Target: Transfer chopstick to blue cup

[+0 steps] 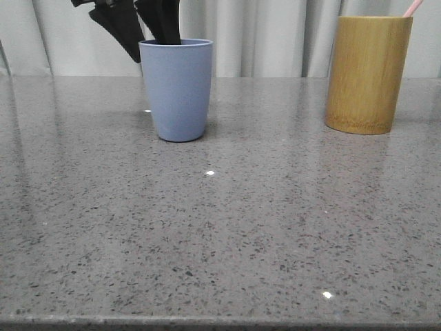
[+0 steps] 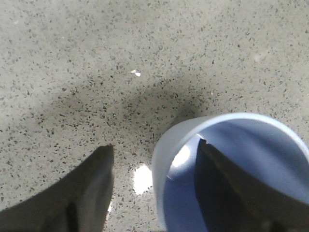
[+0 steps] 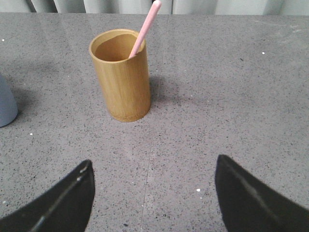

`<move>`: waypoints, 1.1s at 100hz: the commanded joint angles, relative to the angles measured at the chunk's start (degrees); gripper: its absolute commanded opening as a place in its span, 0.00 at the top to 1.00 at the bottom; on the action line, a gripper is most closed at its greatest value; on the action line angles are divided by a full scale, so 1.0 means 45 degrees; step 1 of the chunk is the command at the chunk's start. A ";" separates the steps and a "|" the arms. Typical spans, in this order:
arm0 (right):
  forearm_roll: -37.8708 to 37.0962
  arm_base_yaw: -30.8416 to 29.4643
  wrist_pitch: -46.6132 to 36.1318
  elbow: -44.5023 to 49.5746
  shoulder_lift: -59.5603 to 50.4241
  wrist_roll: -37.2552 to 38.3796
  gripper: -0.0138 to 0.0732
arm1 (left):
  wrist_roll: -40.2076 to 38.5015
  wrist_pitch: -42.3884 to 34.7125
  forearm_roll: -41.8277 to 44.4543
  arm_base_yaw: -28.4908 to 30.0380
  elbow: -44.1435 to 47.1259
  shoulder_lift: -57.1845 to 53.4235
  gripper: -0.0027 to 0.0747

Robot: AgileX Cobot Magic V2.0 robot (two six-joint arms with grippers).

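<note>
The blue cup (image 1: pixel 178 89) stands upright at the back left of the table. My left gripper (image 1: pixel 150 43) hangs over its rim and is open. In the left wrist view the blue cup (image 2: pixel 251 145) has one dark finger (image 2: pixel 227 183) inside it and the other finger (image 2: pixel 91 188) outside, clear of the wall, with the left gripper (image 2: pixel 154 145) straddling the rim. A single pink chopstick (image 3: pixel 145 26) leans in the bamboo cup (image 3: pixel 123 82); its tip (image 1: pixel 412 8) shows above the bamboo cup (image 1: pixel 367 72). My right gripper (image 3: pixel 153 160) is open over bare table short of that cup, holding nothing.
The grey speckled table (image 1: pixel 227 227) runs to a front edge near the camera. Pale curtains (image 1: pixel 269 34) hang behind it. An edge of the blue cup (image 3: pixel 5 101) shows beside the bamboo cup in the right wrist view.
</note>
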 commanded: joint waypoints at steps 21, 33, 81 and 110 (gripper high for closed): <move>0.0040 -0.0024 -0.1033 -0.0426 0.0161 -0.0040 0.23 | -0.0067 0.0222 -0.0468 -0.0105 -0.0946 -0.1037 0.48; 0.0040 -0.0024 -0.1033 -0.0426 0.0161 -0.0040 0.23 | -0.0067 0.0222 -0.0900 -0.0105 -0.1125 -0.1446 0.48; 0.0040 -0.0024 -0.1047 -0.0426 0.0161 -0.0040 0.23 | 0.0276 0.0222 0.0757 0.0033 -0.1007 -0.3768 0.48; 0.0040 -0.0024 -0.1046 -0.0413 0.0161 -0.0040 0.23 | 0.0276 -0.0119 0.0887 0.1613 0.0558 -0.5276 0.48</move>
